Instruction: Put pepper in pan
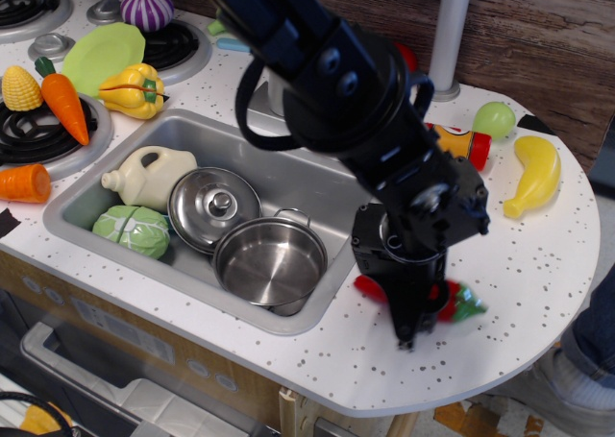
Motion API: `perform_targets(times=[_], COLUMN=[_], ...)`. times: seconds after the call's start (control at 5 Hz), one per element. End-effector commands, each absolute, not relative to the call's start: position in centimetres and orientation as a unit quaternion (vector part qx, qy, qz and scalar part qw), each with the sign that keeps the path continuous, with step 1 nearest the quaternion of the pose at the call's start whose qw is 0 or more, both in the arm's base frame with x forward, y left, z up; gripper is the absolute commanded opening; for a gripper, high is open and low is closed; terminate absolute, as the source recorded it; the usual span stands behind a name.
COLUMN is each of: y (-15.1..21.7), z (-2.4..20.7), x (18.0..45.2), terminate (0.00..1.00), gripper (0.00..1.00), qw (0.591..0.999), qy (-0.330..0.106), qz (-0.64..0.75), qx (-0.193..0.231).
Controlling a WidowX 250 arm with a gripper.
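**Pepper on the counter, pan in the sink**

One sink serves as the landmark. Inside it lie four things: one pan at the front right corner, upright and open; one domed lid just left of the pan, its rim touching or overlapping the pan's; one cream jug at the left end; and one green cabbage in the front left corner.

One pepper lies on the counter right of the sink, beside its front right corner and outside the pan. Only its two ends show, a red bit on the left and the green stem cap on the right; the middle is hidden behind the arm.

One gripper points down over the pepper's middle. It is blurred, and I cannot tell whether the claw is wide, narrow or clamped on the pepper.

Left of the sink sit one yellow bell pepper, one green plate, one purple onion, one corn cob and two carrots, one whole and one cut piece.

Beyond the sink's right end are one banana, one green ball and one red-capped bottle.
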State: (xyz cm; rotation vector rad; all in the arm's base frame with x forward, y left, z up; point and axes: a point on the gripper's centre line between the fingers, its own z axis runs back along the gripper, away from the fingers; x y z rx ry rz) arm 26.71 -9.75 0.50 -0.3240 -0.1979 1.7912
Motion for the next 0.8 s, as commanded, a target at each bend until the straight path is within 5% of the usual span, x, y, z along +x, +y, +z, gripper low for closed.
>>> perform_targets(times=[0.0, 0.4, 0.6], y=[-4.5, 1.1, 1.6], z=[5.9, 5.6, 4.7], x=[25.9, 27.2, 27.6], terminate=[0.00, 0.00, 0.00], gripper=[0.00, 0.00, 1.00], qw=[0.685, 0.758, 0.764], qy=[-0.073, -0.092, -0.108], qz=[0.720, 0.642, 0.629], qx=[-0.081, -0.070, -0.093])
